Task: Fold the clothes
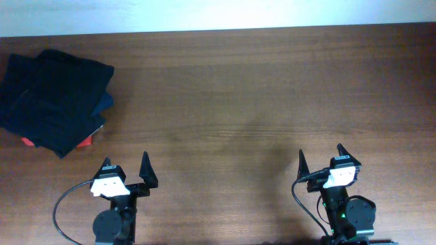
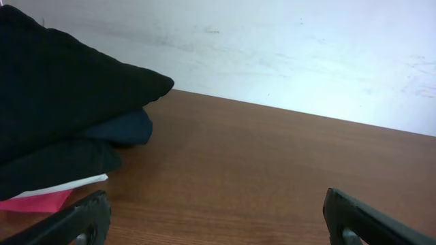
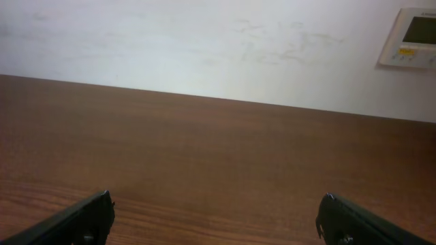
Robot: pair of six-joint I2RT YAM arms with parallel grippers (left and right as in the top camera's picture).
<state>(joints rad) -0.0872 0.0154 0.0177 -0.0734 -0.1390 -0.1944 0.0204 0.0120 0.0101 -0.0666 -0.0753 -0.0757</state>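
As clothes (image 1: 54, 99) lie stacked, edges skewed diagonally

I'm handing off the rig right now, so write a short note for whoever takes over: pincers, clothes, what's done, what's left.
Left pincer: open, holding nothing, near edge of the table.
Right pincer: open, holding nothing, near edge.
Clothes: a stack of dark folded clothes lies at the table's far left, with a red item peeking out underneath.
Done: the garments in view look folded and stacked.
Left: no unfolded garment shows in any view; check whether more are coming.
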